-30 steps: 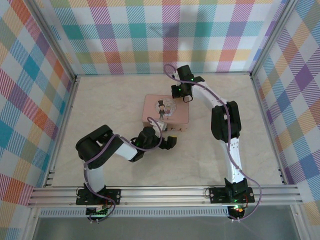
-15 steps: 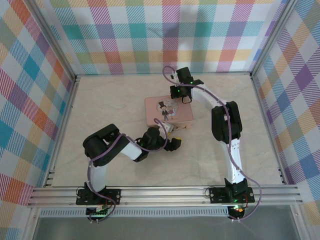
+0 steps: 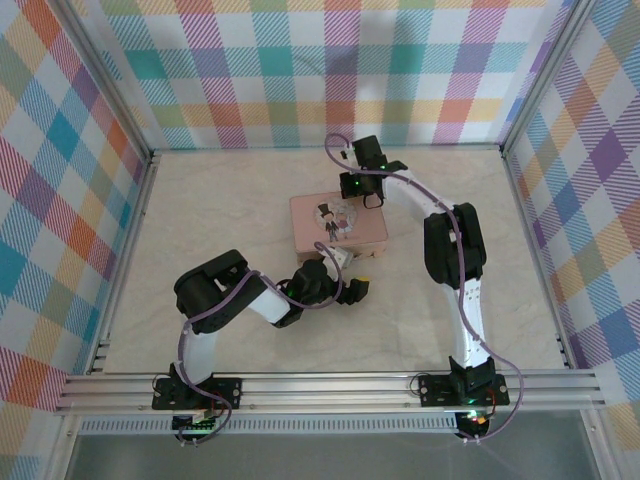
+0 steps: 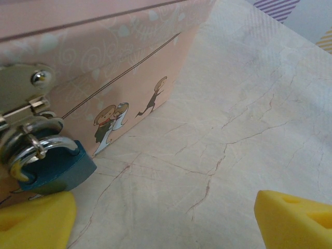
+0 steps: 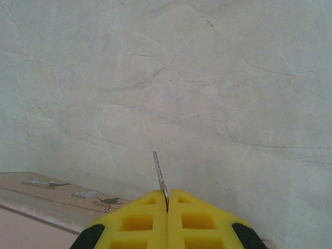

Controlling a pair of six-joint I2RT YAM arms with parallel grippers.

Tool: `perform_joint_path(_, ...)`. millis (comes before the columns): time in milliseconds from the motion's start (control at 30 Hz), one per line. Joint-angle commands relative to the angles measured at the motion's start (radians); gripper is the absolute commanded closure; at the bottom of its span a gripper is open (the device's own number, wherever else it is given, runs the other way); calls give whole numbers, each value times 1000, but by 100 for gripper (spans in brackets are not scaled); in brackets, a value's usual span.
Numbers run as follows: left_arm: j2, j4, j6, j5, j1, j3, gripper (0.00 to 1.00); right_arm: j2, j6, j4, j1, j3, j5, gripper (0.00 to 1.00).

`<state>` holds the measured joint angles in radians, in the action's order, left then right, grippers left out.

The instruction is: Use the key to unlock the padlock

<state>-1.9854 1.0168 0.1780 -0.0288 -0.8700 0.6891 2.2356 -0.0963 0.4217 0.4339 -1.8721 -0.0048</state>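
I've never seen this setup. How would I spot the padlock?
Find the pink tin mid-table. On its near side wall a silver hasp sticks out, and the padlock hangs from it. It is the only blue-teal piece, with a silver loop.

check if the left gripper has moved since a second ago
Yes. In the top view the left gripper has slid to the right, farther from the left wall, and now sits close to the near-right corner of the pink tin.

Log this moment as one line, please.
left gripper: open, beside padlock | right gripper: shut on key | padlock: hangs on clasp of pink tin
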Motion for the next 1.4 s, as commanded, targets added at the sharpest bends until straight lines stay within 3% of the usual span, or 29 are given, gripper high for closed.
perform_joint_path(0, 36, 147, -56, 26, 16, 11, 11, -35, -26, 200, 42, -17, -51, 100)
perform_joint_path(367, 88, 95, -48, 24, 30, -37, 10, -132, -64, 206, -41, -37, 124, 100)
perform_joint_path(633, 84, 96, -36, 9, 41, -41, 9, -212, -89, 141, -115, 147, 260, 100)
perform_joint_path(967, 33, 96, 6, -35, 45, 2, 8, -175, -101, 113, -94, 211, 163, 100)
perform_joint_path(1367, -10, 213, 212, -154, 116, 0, 5, -262, -159, 42, -22, 386, 65, 100)
